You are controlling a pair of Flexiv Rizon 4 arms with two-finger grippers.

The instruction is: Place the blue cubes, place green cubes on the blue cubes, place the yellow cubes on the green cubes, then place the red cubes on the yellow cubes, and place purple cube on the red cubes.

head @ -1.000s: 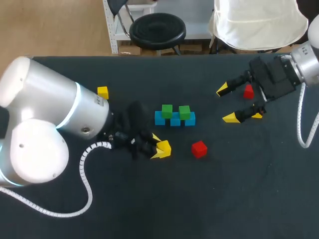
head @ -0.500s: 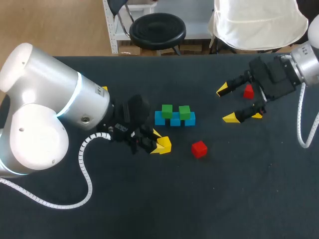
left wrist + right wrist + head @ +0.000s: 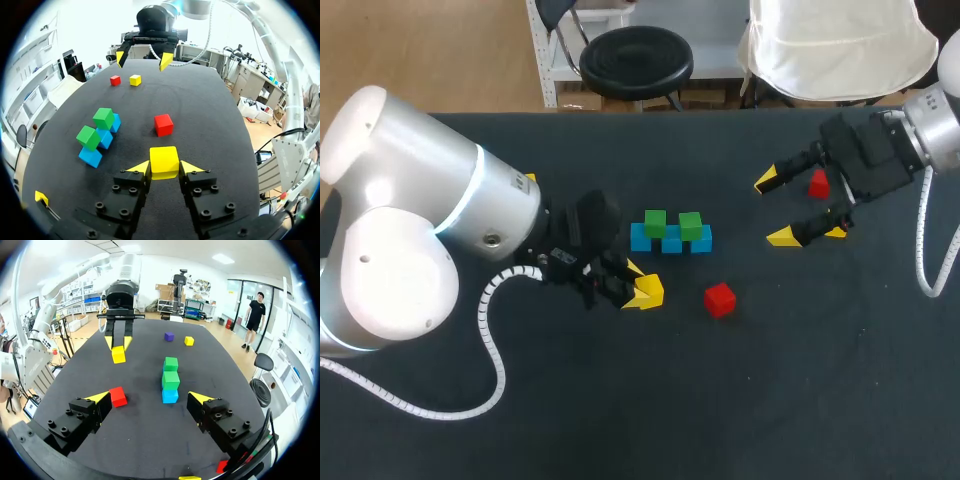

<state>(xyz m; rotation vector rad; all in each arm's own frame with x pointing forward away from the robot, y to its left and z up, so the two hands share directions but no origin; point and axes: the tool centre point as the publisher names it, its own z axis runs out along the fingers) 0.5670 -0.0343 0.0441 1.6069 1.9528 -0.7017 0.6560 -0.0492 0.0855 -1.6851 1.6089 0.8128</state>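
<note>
A yellow cube (image 3: 164, 162) is clamped between the fingers of the left gripper (image 3: 164, 169), near a row of 3 blue cubes (image 3: 670, 240) carrying 2 green cubes (image 3: 655, 222). A red cube (image 3: 720, 299) lies nearby. The right gripper (image 3: 774, 208) hangs well apart from them, jaws spread.

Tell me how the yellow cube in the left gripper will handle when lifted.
Probably stiff: the yellow cube shows sharp, undented edges while clamped in the left gripper. Its flat faces suggest it won't roll. Its smooth-looking sides might slip.
</note>
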